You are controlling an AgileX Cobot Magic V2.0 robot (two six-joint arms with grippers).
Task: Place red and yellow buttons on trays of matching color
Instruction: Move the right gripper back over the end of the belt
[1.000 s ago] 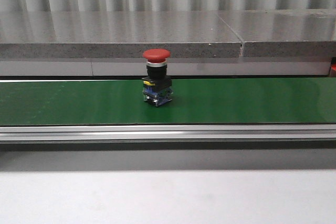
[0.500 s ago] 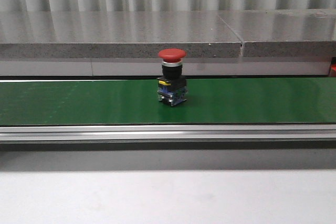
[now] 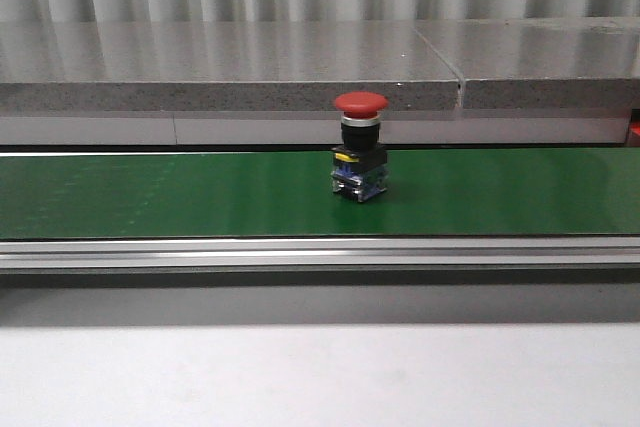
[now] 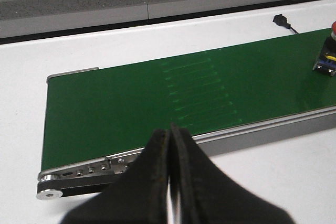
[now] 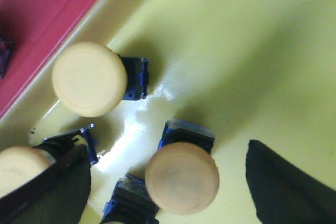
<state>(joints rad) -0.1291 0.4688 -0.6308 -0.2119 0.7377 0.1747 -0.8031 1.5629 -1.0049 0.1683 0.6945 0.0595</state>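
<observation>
Stock on hand: one red button (image 3: 360,145), upright on the green conveyor belt (image 3: 150,192), a little right of centre in the front view; the same item shows cut off at the right edge of the left wrist view, well apart from the left tool (image 4: 169,182). Left tool: hangs over the near-left end of the belt, fingers pressed together with only a hairline gap, nothing between them. Right tool (image 5: 168,182): spread wide over the yellow tray (image 5: 252,51), its two dark fingers (image 5: 63,187) low in the frame on either side of a yellow button (image 5: 182,177) but touching nothing, so it holds nothing. Yellow stock already filed: that button, a second yellow button (image 5: 89,80) in the upper-left part of the right wrist frame, and a third (image 5: 18,169) partly hidden at the lower-left edge, all standing on the yellow tray. Red tray (image 5: 37,19): a strip of it shows in the upper-left corner of the right wrist view, just beside the yellow one; its contents cannot be made out. Step in hand, by judgement: a yellow placement appears finished, and the red button is next for pickup. Next move calls for an opened tool brought down around the button's black body under the cap, then a carry to the red tray. Obstacles: none on the belt around the button; grey ledge (image 3: 230,67) behind. Crowded yellow buttons under the right tool could be knocked on lift-off.
</observation>
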